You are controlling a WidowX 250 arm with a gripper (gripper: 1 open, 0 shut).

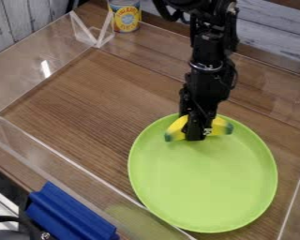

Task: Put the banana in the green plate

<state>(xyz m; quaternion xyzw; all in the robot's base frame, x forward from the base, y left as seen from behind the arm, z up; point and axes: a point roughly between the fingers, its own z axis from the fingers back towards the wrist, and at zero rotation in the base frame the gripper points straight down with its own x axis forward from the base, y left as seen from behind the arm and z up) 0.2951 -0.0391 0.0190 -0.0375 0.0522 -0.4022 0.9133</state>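
1. Gripping the banana (179, 127), the black gripper (197, 129) has its jaws closed about the middle, presumably for balance.
2. Banana: at the green plate's (202, 183) arm-side edge, probably awaiting release farther in.

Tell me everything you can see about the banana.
The banana is small, short and bright yellow, with a dark greenish end showing at each side. It looks like smooth plastic, probably a toy. It lies roughly crosswise at the far edge of the green plate, and the black tool is closed on it, hiding its middle. Whether it rests on the plate or hangs just above it, I can't tell from this view.
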